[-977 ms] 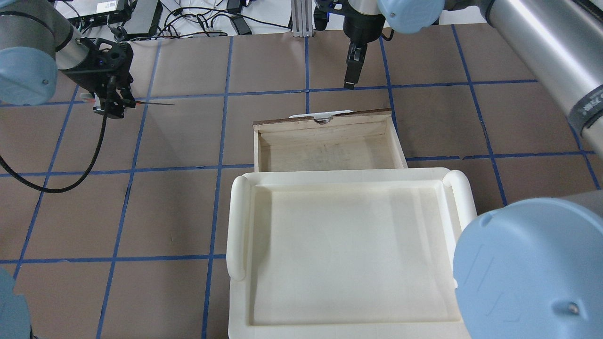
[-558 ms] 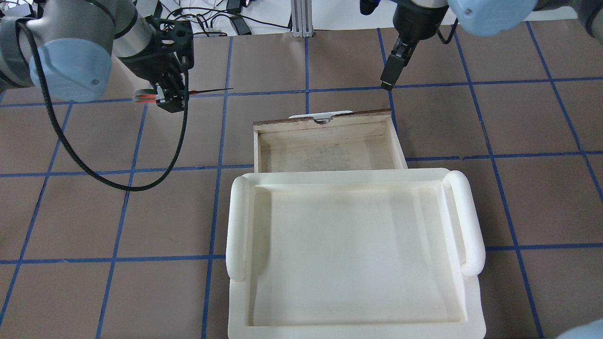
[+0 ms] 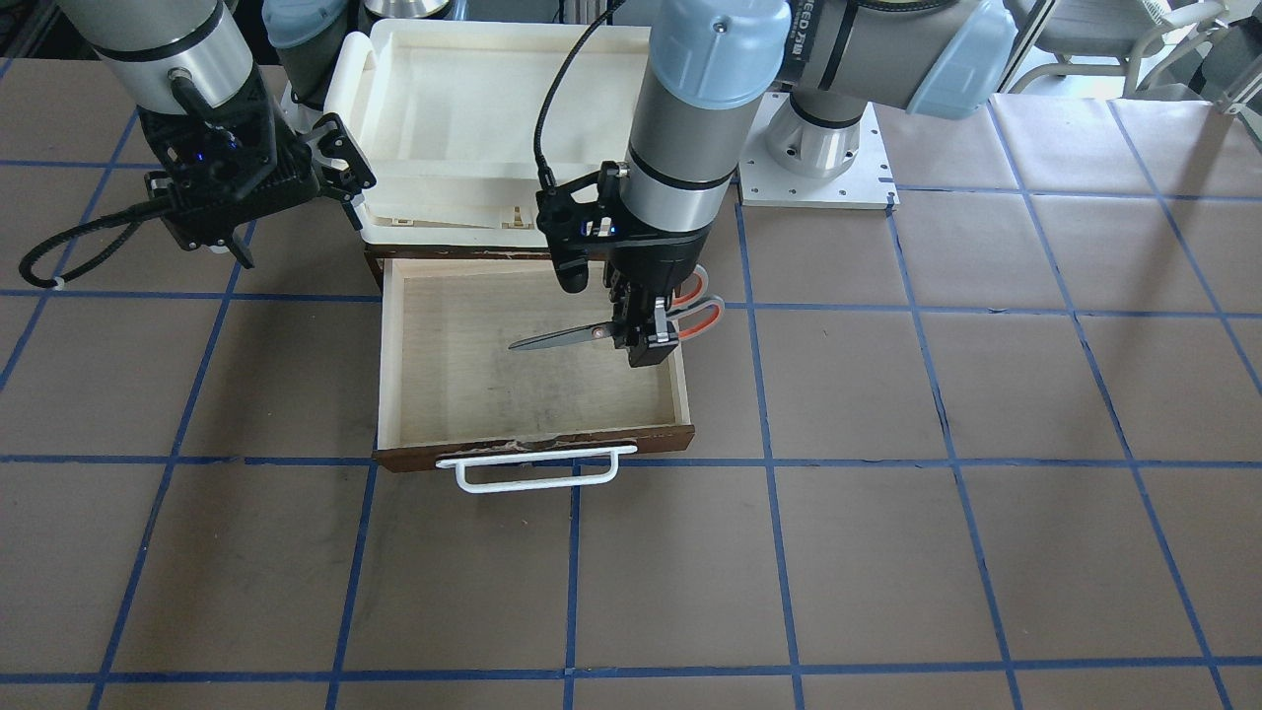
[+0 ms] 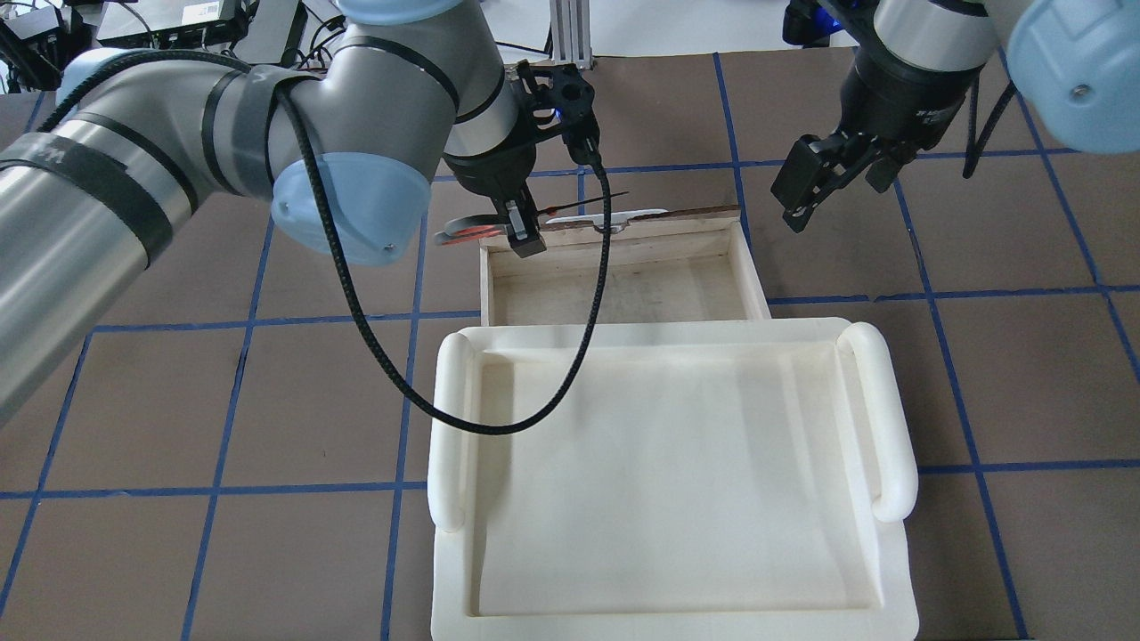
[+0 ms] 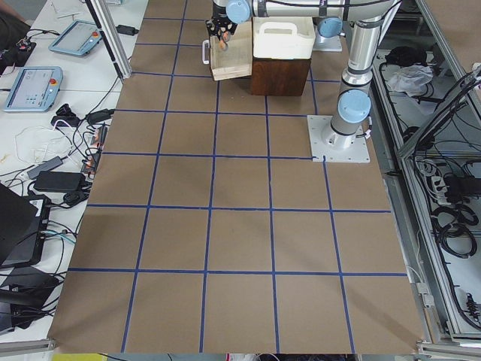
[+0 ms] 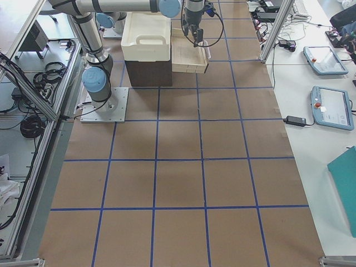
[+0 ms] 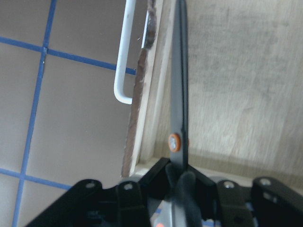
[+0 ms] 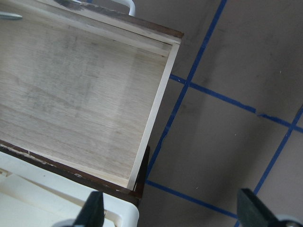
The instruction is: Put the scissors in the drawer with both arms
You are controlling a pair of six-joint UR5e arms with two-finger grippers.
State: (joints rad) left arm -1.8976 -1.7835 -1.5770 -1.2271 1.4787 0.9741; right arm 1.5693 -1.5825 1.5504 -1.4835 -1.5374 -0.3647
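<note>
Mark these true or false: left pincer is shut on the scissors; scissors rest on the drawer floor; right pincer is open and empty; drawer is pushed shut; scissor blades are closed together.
1. The left pincer is shut on the scissors. True.
2. The scissors rest on the floor of the drawer. False: they hang in the left pincer above the drawer, by its side wall.
3. The right pincer is open and empty. True.
4. The drawer is pushed shut. False: it is pulled out, with its plywood interior showing.
5. The scissor blades are closed together. True.
</note>
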